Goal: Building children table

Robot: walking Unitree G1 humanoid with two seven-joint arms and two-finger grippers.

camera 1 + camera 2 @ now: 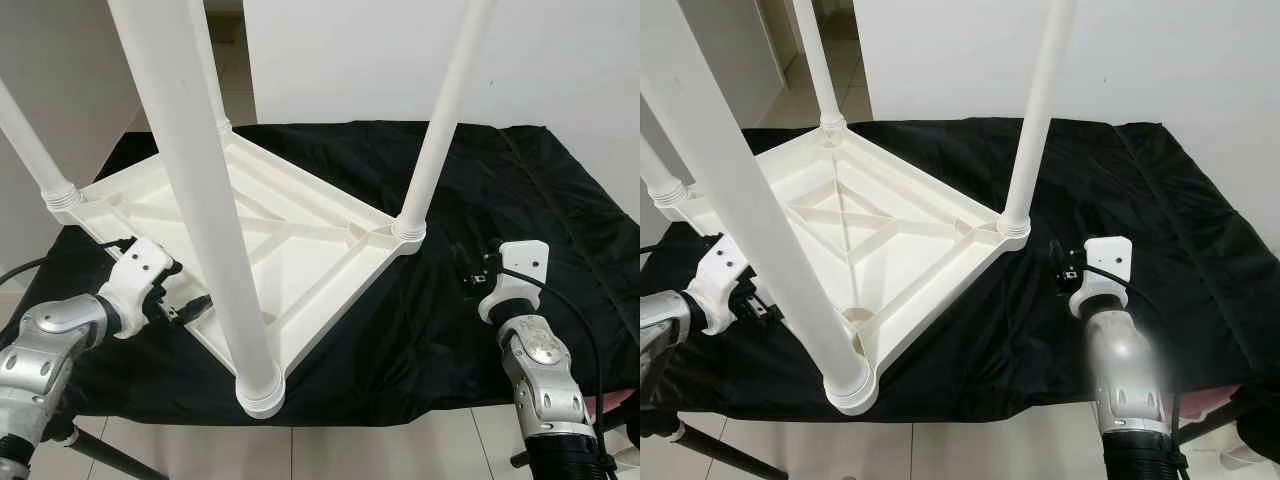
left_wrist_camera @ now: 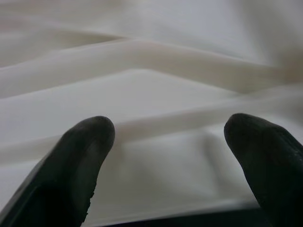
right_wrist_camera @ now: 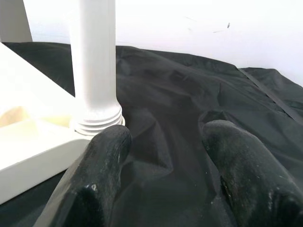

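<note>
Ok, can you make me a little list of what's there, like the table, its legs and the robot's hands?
table: white plastic tabletop lying upside down
legs: four white legs in the corners, pointing up
underneath: black cloth over a stand
left gripper: open, at the tabletop's near edge
right gripper: open, over the cloth beside a corner leg, holding nothing
floor: pale tiles

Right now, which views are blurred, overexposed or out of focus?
Right eye view: right forearm glares white. Left wrist view: soft, the white tabletop's ribs are blurred. Right wrist view: left tool's neighbour aside, the table leg nearly blows out. Left eye view: sharp.
</note>
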